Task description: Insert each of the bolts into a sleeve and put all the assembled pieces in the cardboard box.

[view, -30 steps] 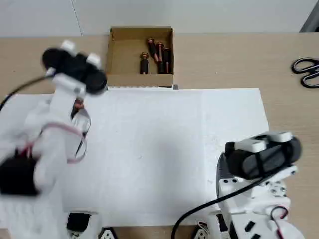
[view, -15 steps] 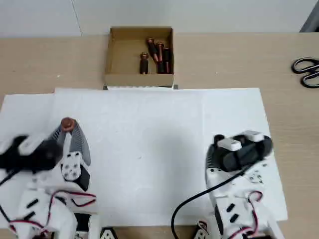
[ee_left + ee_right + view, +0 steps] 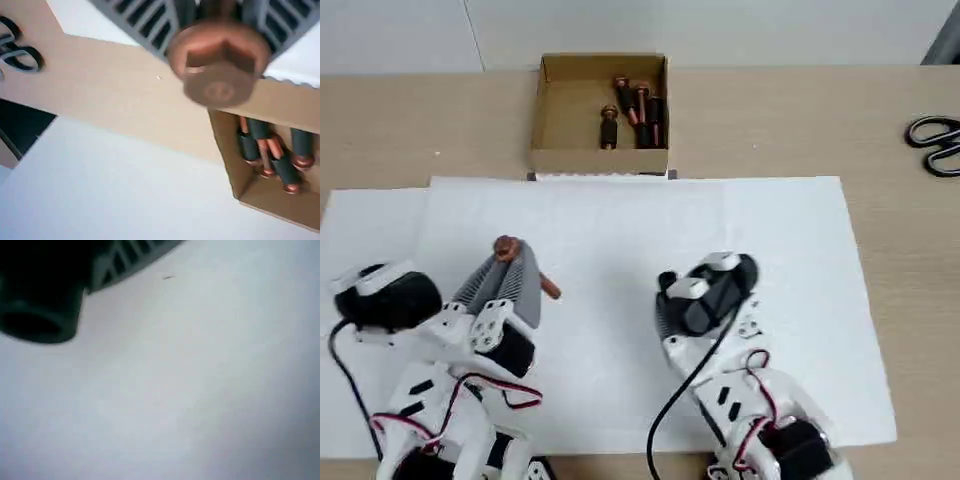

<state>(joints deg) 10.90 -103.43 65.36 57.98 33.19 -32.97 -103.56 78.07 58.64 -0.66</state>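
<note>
Insertion step: left gripper [image 3: 507, 260] pinches a copper bolt [image 3: 220, 65] at 9 o'clock. The right gripper [image 3: 95, 267] looks clamped on a black sleeve [image 3: 37, 315] near 6. Next: line up axes, push in, then drop into the cardboard box [image 3: 552, 115] at 12.

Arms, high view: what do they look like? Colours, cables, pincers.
Both are white printed shells with black motor blocks. The left arm has a grey ribbed pincer and loose red, white and black wires. The right arm carries a thick black cable and thin red leads.
</note>
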